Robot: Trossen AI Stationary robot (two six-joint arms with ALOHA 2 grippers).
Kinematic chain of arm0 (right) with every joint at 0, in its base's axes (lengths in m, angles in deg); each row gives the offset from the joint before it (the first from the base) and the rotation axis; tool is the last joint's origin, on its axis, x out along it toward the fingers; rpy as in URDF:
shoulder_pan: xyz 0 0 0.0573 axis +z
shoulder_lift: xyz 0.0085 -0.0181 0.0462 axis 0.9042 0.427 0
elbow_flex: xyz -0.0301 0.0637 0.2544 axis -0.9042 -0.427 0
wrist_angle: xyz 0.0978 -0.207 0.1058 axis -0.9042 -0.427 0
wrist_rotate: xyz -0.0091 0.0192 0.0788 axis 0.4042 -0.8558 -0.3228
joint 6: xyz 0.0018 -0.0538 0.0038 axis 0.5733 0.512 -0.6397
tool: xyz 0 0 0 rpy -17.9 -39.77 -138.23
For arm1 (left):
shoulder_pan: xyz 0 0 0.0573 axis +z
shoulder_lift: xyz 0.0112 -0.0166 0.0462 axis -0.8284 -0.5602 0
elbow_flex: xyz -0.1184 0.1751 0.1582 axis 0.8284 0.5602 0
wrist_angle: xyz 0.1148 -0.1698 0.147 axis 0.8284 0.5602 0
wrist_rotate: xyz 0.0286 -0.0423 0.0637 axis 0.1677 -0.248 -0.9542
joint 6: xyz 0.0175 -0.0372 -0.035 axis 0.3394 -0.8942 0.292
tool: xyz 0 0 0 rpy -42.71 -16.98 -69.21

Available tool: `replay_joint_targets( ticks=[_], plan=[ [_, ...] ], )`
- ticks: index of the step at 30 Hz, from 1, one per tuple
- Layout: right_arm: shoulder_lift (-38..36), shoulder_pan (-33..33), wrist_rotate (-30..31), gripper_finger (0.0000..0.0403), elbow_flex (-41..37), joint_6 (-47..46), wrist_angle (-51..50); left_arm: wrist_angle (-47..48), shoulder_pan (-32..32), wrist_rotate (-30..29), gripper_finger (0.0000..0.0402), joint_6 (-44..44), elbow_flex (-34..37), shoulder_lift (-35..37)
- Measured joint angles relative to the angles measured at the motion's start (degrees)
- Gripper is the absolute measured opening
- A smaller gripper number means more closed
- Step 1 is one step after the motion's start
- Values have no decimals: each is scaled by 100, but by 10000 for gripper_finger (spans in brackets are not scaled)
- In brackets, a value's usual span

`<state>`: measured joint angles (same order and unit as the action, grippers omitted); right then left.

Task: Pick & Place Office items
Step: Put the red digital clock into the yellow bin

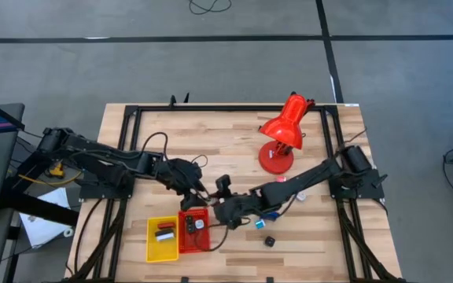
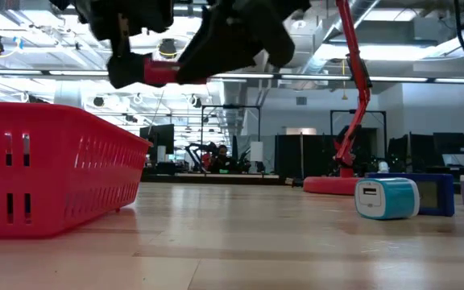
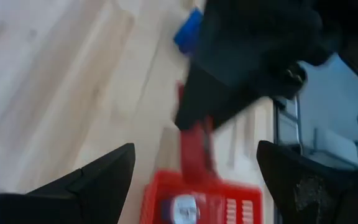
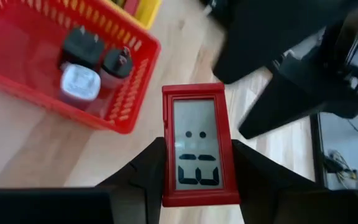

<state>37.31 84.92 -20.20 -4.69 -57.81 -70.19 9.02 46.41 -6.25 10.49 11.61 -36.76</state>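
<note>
Closest to my right wrist camera is the red digital clock (image 4: 200, 144), a flat red-framed piece with a grey display, clamped between my right fingers (image 4: 148, 171) by its long sides. My right gripper (image 1: 220, 206) holds it in the air over the bench (image 1: 226, 137), just beside the red tray (image 1: 194, 233), which sits near the front edge, left of the middle. In the low view the clock shows as a red bar raised well clear of the wood, above the red tray's slatted wall (image 2: 51, 173).

Inside the red tray lie two black plug adapters (image 4: 98, 53) and a silver-white charger block (image 4: 78, 84), close together. The yellow tray (image 1: 163, 240) touches the red one on its left side and carries a few dark and red pieces I cannot make out.

My left gripper (image 1: 185, 182) hangs just behind the red tray, close to my right one, its fingers (image 3: 98, 177) spread wide and grasping nothing.

Right of the trays, a small blue-and-white piece (image 1: 259, 224) and a dark block (image 1: 270, 241) lie on the bare wood near the front edge. The red desk lamp (image 1: 283, 132) stands toward the back right.
</note>
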Motion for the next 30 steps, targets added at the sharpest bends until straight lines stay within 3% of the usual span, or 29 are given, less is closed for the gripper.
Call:
replay_joint_targets(
  ticks=[9,26,30],
  plan=[
    [335,-34,170,140,578,114,-306,-42,-28,271,269,22,0,-307],
    [356,86,273,140,564,148,-341,-95,-19,318,50,58,0,-330],
    [357,86,302,156,564,150,-308,-97,-19,325,41,252,0,-330]
  ],
)
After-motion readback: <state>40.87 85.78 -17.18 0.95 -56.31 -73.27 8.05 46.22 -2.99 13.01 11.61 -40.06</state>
